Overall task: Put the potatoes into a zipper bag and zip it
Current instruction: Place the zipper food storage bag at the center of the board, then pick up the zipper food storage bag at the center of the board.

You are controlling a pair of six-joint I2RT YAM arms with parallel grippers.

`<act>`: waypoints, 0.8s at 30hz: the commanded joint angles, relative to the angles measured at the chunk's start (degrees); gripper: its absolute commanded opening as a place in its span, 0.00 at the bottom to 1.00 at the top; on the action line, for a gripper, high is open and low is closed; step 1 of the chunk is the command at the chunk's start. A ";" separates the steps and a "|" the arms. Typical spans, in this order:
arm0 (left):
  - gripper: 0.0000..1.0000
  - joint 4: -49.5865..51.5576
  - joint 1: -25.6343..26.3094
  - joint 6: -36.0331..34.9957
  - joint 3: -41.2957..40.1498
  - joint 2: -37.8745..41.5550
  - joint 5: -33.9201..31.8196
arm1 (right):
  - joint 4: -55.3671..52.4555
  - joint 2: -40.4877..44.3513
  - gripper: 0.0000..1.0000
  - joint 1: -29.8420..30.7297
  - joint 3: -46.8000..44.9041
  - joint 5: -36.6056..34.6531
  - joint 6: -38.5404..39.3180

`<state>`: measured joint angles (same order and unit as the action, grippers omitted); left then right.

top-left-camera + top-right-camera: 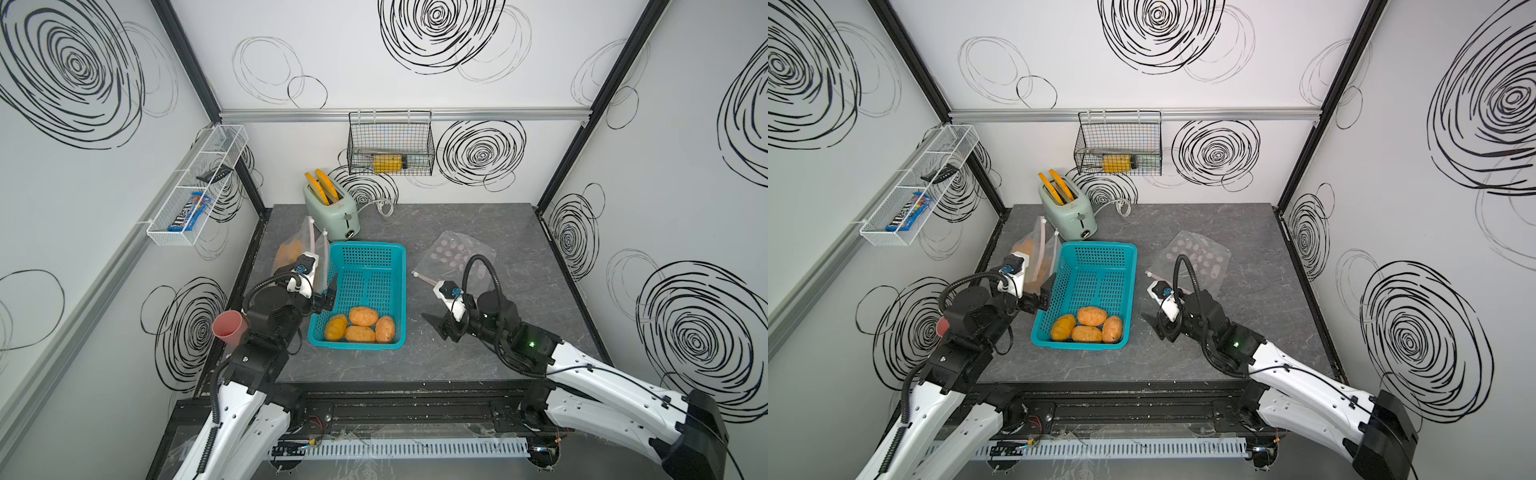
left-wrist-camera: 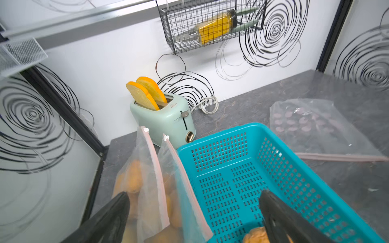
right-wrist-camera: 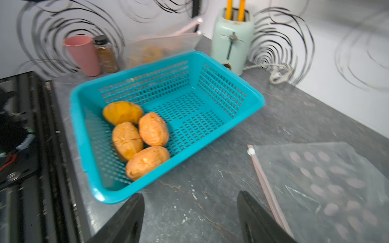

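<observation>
Where walls (image 1: 291,158) bear swirls (image 1: 482,153), seemingly marbled tabletop (image 1: 478,232)

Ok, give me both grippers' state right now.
Left gripper: open, fingers above the potato bag's top, gripping nothing.
Right gripper: open, empty, over the table.

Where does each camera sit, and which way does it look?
Top views: high over the table's near edge, looking down; left arm and right arm flank the blue basket.
Left wrist: on its arm, facing the toaster and filled bag; open jaws show.
Right wrist: on its arm, facing the potatoes in the basket; open jaws show.
Shared: basket, toaster.
</observation>
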<state>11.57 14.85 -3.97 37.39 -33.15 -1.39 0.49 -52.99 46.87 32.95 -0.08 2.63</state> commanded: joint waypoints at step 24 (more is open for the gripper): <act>0.96 0.98 16.53 11.53 -7.20 12.67 -1.05 | -20.20 -44.58 0.69 -16.55 24.56 -21.44 2.94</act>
<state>14.55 31.03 6.70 30.37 -20.91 -1.74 -16.82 -95.96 30.52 55.35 -18.70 4.43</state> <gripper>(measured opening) 0.957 0.695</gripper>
